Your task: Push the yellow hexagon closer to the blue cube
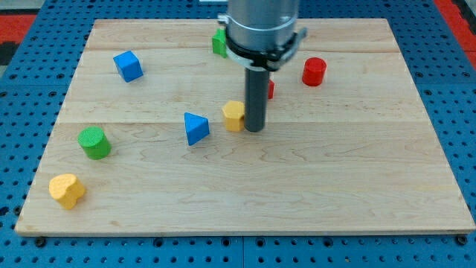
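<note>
Your rod has no claw; my tip [255, 130] presses the small yellow hexagon block's [233, 115] right side mid-board, so pushing drives it toward the blue cube [128, 65] near the top-left corner.

No readable text, label, brand, number or sign anywhere in frame. Wooden board [245, 186]: bare grain only, no markings. Blue pegboard surround [44, 30]: plain holes, no print. Coloured blocks: no lettering on any visible face. Grey arm housing [262, 22] at upper centre: no legible marking.
</note>
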{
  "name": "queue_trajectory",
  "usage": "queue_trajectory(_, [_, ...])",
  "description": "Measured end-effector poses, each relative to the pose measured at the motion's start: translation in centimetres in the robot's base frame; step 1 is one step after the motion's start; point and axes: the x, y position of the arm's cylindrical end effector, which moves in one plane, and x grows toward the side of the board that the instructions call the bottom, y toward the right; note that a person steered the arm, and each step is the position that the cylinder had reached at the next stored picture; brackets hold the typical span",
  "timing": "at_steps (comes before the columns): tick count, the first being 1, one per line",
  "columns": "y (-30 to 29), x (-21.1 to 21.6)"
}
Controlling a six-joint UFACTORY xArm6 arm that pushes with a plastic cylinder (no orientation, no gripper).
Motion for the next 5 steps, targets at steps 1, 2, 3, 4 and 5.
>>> queue_trajectory(1, [-3.1, -0.7])
queue_trajectory(2, [-9.3, -0.7])
queue_trajectory(3, [-5.9, -0.7])
queue_trajectory(4, [-0.4, -0.6])
queue_trajectory(5, [-7.0, -2.5])
